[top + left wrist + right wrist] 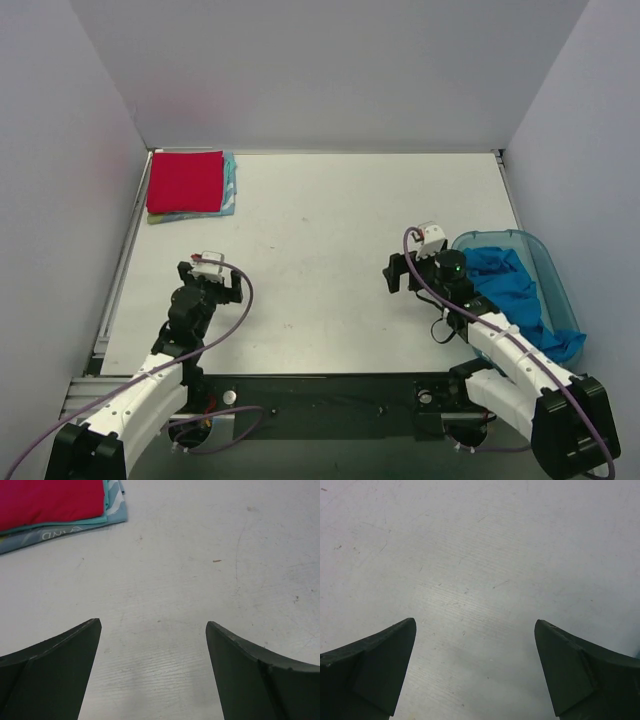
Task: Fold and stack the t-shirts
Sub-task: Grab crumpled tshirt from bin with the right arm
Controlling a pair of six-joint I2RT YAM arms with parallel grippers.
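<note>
Dark left gripper (153, 625): jaws wide apart, nothing between them, hanging over bare table near the left front.
Right gripper (475, 622): jaws equally wide, gripping nothing, over bare table just left of the bin.
Table (320, 250): pale grey-white top, dull, with fine scratches, scuffs and a few dark specks; no cloth on its middle.
Rail (320, 405): black strip along the near edge, carrying both arm bases.
Walls (330, 70): plain pale grey panels closing the far side, left and right.
Stack (232, 185): one folded pile in the far left corner, well apart from both grippers.
Red shirt (185, 181): folded square, top of the pile.
Teal layer (106, 502): directly under the red, edge showing at the right and front.
Printed layer (75, 530): paler blue-grey cloth with white lettering, below the teal.
Yellowish edge (165, 217): peeking out at the pile's front left; whether it is a separate shirt, cannot tell.
Bin (555, 265): one, translucent blue, at the table's right edge.
Blue shirt (505, 285): one, crumpled and unfolded, inside the bin.
Counts: two arms, two grippers, one pile, one bin, one loose shirt.
</note>
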